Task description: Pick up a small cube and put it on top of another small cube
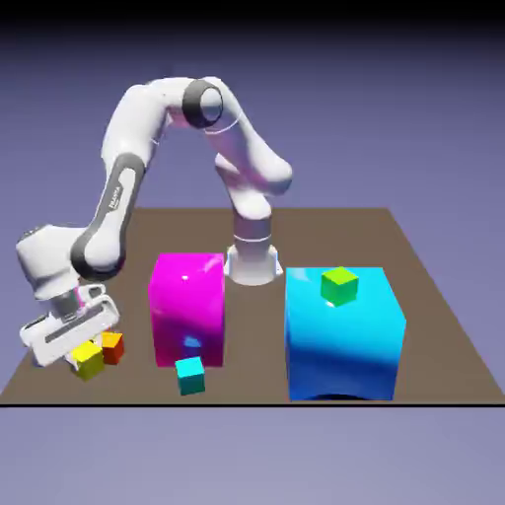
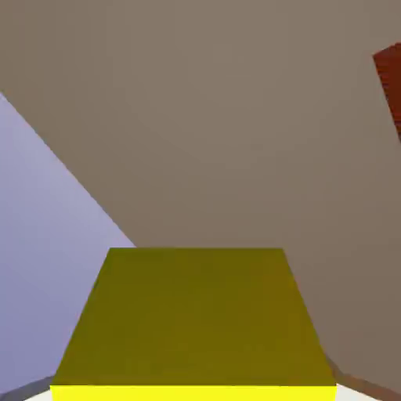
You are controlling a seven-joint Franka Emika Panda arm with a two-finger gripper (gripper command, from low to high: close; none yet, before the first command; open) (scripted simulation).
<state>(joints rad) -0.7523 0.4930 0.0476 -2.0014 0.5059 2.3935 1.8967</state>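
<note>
The white arm is bending low over the near corner of the brown table (image 1: 414,296) on the exterior view's left, and its two-finger gripper (image 1: 81,353) is sitting around a small yellow cube (image 1: 88,359). In the hand view the small yellow cube (image 2: 196,321) is filling the lower middle of the frame, large and square-on, hiding both fingertips, so the gripper is reading as closed on it. Whether the cube is resting on the table or lifted just clear of it, I cannot tell.

A small orange cube (image 1: 112,346) is lying just beside the yellow one, on the side toward the exterior view's right; in the hand view only a dark red-orange sliver (image 2: 389,82) of it is showing at the right edge. A small teal cube (image 1: 190,375) is sitting near the table's front edge, in front of a large magenta block (image 1: 187,306). A small green cube (image 1: 339,285) is resting on top of a large cyan block (image 1: 343,335), well apart from the gripper, toward the exterior view's right.
</note>
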